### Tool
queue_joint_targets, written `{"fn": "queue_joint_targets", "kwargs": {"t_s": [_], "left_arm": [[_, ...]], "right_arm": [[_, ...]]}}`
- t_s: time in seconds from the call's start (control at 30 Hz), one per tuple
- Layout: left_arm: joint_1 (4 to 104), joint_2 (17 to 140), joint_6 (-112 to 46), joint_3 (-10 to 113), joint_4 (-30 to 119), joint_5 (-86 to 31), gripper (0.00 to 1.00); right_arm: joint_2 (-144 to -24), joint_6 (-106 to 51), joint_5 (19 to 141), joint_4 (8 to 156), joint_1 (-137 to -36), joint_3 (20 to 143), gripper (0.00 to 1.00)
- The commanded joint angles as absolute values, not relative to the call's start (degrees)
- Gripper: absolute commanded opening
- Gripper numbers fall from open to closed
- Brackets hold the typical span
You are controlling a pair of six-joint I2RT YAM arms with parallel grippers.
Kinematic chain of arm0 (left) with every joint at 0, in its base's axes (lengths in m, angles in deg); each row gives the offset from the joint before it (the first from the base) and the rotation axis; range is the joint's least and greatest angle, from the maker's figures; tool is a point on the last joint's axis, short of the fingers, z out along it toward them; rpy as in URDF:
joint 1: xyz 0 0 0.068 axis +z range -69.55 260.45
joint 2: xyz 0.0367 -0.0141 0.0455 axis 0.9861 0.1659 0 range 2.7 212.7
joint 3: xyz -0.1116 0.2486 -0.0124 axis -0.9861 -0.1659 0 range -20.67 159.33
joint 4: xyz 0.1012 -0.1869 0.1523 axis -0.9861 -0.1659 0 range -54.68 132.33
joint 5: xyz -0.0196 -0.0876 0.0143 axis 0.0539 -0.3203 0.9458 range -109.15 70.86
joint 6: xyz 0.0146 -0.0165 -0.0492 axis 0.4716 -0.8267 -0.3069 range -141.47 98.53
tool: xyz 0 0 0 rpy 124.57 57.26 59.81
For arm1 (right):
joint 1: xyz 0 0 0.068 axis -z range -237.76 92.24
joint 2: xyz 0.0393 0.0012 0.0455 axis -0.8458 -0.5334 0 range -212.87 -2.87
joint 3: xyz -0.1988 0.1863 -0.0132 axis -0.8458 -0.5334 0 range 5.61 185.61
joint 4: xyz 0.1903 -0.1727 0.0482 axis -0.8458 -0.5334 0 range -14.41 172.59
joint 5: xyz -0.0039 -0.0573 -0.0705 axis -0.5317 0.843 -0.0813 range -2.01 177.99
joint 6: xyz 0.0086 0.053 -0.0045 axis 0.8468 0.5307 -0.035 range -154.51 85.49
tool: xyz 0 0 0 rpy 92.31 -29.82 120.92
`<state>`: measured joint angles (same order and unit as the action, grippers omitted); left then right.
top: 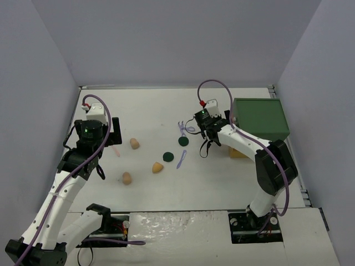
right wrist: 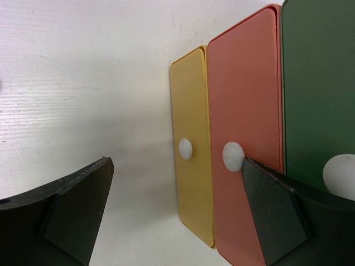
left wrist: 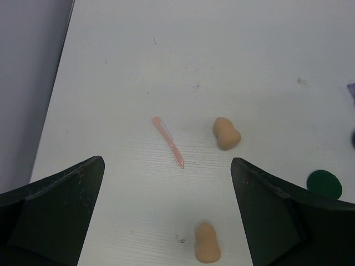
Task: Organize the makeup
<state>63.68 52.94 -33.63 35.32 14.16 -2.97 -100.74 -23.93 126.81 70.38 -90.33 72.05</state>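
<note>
White table, closed in by grey walls on three sides, carries every item; the makeup lies loose on it.

Left claw (left wrist: pixel 167 165): fingers spread wide, nothing between them, hovering over the left part of the table. Just ahead of its tips lies the pink stick (left wrist: pixel 169 142), flat and alone, near the left edge. The stick's long axis runs on a slant, with the far end toward the left wall and the near end toward the claw's centre line. It therefore lies more across than along the line on which the fingers close.

Judgement: a straight descent with little wrist turn should bracket it. The stick is thin, so the tips would need to reach the surface. The left arm is plainly the nearer one.

No obstruction noted. One tan sponge (left wrist: pixel 226 133) sits right of the stick, apart from it. A second sponge (left wrist: pixel 207 250) lies nearer the arms' edge and a third sponge (top: pixel 158 167) toward the centre.

Right claw (right wrist: pixel 176 169): also spread and empty, facing the front of the tiered box (top: pixel 260 119) at the right edge. The yellow layer (right wrist: pixel 191 100) has its white knob (right wrist: pixel 185 148) between the fingers. The red layer's knob (right wrist: pixel 233 155) is just beside the right finger; contact cannot be determined.

At mid-table, near the right claw, lie a dark green disc (top: pixel 183 142), a second disc (top: pixel 168 157), a lilac tool (top: pixel 182 159) and a second lilac tool (top: pixel 183 128). No dark sticks are seen.
</note>
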Motion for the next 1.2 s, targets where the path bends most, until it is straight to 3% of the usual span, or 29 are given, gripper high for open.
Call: {"fn": "queue_joint_targets", "kwargs": {"t_s": [0.0, 0.93, 1.17], "left_arm": [[64.3, 52.6, -34.2, 36.5, 17.2, -3.5, 0.97], [65.0, 52.4, -34.7, 36.5, 17.3, -4.5, 0.97], [65.2, 52.3, -34.6, 36.5, 17.3, -4.6, 0.97]], "right_arm": [[-98.1, -22.4, 119.9, 72.6, -90.9, 72.9, 0.95], [-98.5, -19.4, 114.8, 71.0, -96.8, 78.5, 0.95], [-95.6, -18.8, 121.0, 68.7, -99.0, 81.2, 0.95]]}}
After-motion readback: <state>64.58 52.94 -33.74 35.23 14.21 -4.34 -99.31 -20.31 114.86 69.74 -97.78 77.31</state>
